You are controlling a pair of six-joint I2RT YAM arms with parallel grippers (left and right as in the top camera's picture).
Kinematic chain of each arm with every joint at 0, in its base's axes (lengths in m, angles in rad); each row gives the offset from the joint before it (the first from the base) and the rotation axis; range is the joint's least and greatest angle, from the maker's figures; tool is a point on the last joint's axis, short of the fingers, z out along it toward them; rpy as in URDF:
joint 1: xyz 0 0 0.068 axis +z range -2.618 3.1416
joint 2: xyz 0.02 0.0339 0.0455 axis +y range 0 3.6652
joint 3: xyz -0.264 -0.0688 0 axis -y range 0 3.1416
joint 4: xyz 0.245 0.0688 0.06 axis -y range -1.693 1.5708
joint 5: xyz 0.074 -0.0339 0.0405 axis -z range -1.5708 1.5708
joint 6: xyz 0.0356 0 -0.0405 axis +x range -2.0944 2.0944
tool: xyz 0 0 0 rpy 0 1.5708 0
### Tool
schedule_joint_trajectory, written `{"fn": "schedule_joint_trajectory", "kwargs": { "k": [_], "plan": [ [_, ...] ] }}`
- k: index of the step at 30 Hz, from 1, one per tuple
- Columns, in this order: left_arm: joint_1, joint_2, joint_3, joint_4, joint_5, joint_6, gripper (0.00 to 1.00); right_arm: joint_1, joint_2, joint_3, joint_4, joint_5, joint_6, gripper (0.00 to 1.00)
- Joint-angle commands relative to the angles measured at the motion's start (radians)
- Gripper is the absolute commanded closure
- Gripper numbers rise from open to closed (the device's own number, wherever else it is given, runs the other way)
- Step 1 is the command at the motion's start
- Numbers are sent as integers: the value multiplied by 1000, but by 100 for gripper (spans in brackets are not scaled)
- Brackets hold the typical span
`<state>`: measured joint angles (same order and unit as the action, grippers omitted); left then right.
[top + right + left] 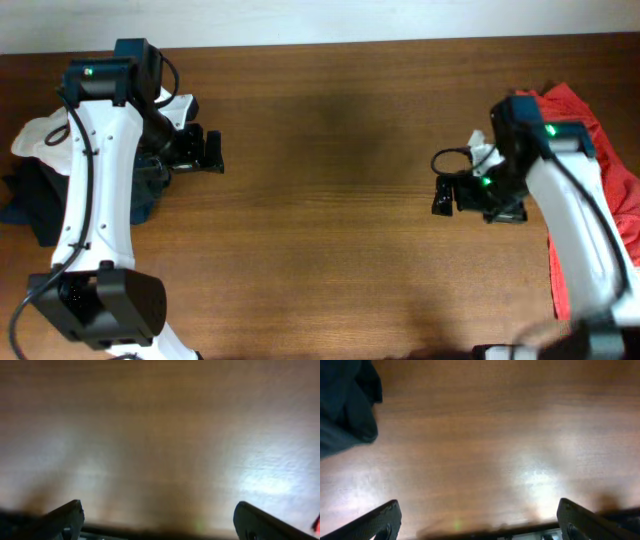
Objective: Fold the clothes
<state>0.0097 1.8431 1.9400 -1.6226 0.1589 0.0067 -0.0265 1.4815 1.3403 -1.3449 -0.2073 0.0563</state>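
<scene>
The clothes lie in two heaps at the table's ends. At the left, a white garment [32, 136] and a dark one [24, 200] sit under and behind my left arm. In the left wrist view the dark garment [345, 405] fills the top left corner. At the right edge a red garment [606, 135] lies partly under my right arm. My left gripper [212, 152] [480, 527] is open over bare wood, just right of the left heap. My right gripper [440, 193] [160, 527] is open above bare wood, left of the red garment. Neither holds anything.
The brown wooden table [320, 200] stretches between the two grippers. The table's far edge meets a pale wall at the top of the overhead view.
</scene>
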Motion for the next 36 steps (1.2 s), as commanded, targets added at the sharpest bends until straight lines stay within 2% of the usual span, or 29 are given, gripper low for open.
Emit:
{"fn": "schedule_joint_trajectory", "kwargs": {
  "k": [1,7,8,12,16,21,27,32,36],
  "plan": [
    [4,-206,-141,103,-19,8,1,-7,-232,-95,77,45,11,1],
    [4,-669,-587,457,-27,8,1,-7,-616,-290,220,122,11,1],
    [4,-798,-707,541,-26,8,1,-7,-704,-313,220,146,11,1],
    [4,-1058,-907,624,-26,8,1,-7,-847,-320,216,157,11,1],
    [4,-1227,-980,606,-26,8,1,-7,-920,-320,216,157,11,1],
    [4,-1315,-982,515,-26,8,1,-7,-925,-320,216,156,11,1],
    [4,-1321,-982,403,-26,8,1,-7,-925,-320,216,156,11,1],
    [4,-1321,-982,397,-26,8,1,-6,-937,-320,214,156,11,1],
    [4,-1321,-982,397,-26,8,1,3,-1028,-329,219,156,11,1]
  ]
}}
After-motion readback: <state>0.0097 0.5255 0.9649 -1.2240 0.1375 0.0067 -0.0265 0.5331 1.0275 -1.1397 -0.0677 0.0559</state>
